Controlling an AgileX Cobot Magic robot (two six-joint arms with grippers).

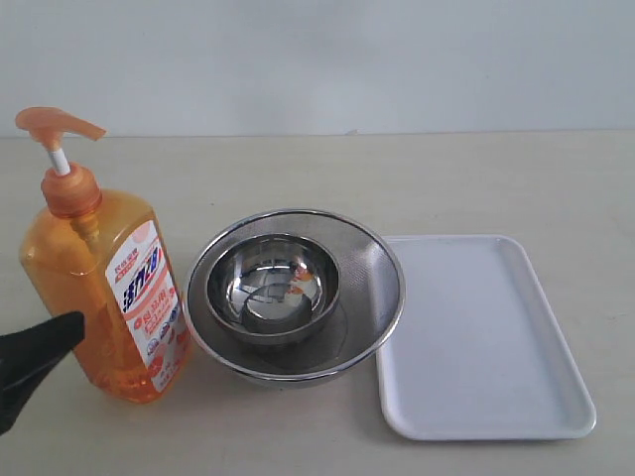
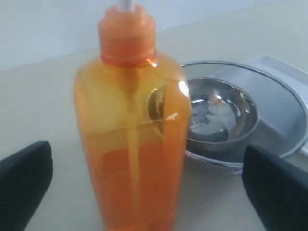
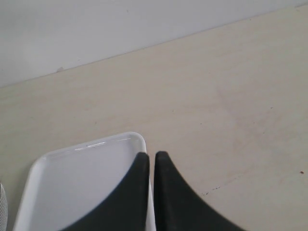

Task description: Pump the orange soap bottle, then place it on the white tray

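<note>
The orange soap bottle [image 1: 104, 297] stands upright on the table at the left, its pump head [image 1: 55, 127] raised on the white stem. My left gripper [image 2: 147, 151] is open, with the bottle's body [image 2: 132, 144] between its two black fingers and a gap on each side. One black finger [image 1: 38, 345] shows at the exterior view's left edge, beside the bottle's lower part. The white tray [image 1: 486, 337] lies flat at the right with nothing on it. My right gripper [image 3: 151, 156] is shut on nothing, hovering over the tray's corner [image 3: 137, 139]; the exterior view does not show it.
Two nested round steel bowls [image 1: 293, 293] sit between bottle and tray, the outer rim close to both. In the left wrist view the bowls [image 2: 226, 115] lie just behind the bottle. A pale wall bounds the table's far edge.
</note>
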